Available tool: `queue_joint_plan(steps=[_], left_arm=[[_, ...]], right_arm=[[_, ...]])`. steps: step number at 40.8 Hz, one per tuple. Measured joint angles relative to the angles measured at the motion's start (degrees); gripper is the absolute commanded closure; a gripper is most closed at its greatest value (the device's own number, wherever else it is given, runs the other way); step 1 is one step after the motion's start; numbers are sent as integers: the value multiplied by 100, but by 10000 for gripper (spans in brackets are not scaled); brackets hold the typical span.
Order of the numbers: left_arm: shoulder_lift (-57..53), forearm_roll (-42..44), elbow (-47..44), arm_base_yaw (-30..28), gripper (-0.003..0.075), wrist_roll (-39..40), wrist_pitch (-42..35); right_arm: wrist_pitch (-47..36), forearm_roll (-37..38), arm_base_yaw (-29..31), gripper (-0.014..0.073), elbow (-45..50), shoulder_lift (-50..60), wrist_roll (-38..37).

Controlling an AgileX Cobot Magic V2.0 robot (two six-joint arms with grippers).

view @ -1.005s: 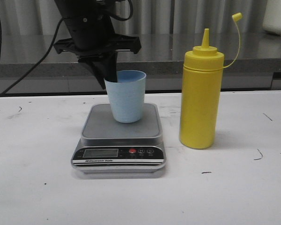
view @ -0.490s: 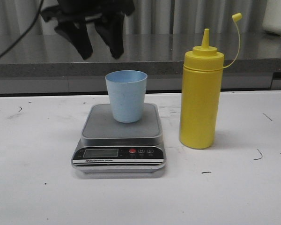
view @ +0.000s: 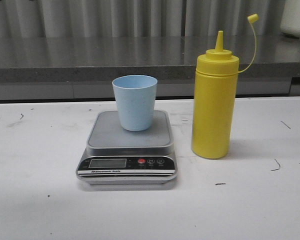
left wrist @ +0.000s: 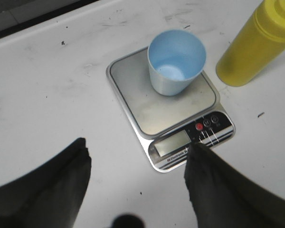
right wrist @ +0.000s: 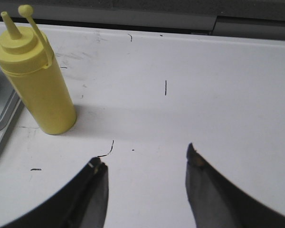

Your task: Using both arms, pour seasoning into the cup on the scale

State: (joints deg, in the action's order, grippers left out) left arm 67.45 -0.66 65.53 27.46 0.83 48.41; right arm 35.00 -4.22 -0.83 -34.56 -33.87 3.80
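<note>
1. Sitting upright on the desk [view: 40, 210] is the yellow seasoning bottle [view: 214, 107], just to the right of the scale and not touching it. Its nozzle is uncovered, and the little cap [view: 253, 18] hangs off to the side on its thin tether.
2. Pale blue cup [view: 135, 102] stands on the scale [view: 127, 150], upright, on the grey steel platform toward the back. From the left wrist view it looks empty inside.
3. Scale's black front panel faces the camera, with the display, one red button and two dark ones. Can't read anything on the display.
4. Left pincer [left wrist: 137, 185] hangs above the desk, high up and to the left of the scale, spread wide and holding nothing.
5. Right pincer [right wrist: 147, 187] is over bare desk to the right of the bottle, well apart from it, also spread wide with nothing in it.
6. Only the left pincer's tips show in the front view, at the top left corner, and the desk has a few dark scuff marks.
</note>
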Motion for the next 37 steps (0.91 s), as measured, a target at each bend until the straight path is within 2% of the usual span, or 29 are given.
queue_joint_plan(steps=[9, 17, 37], left_arm=[[-1248, 0, -1146, 0, 302, -9, -194], [-2013, 0, -1723, 0, 302, -9, -217], [-2296, 2, -1828, 0, 302, -13, -226]], right_arm=[[0, 0, 0, 193, 0, 0, 0], [0, 0, 0, 193, 0, 0, 0], [0, 0, 0, 192, 0, 0, 0]])
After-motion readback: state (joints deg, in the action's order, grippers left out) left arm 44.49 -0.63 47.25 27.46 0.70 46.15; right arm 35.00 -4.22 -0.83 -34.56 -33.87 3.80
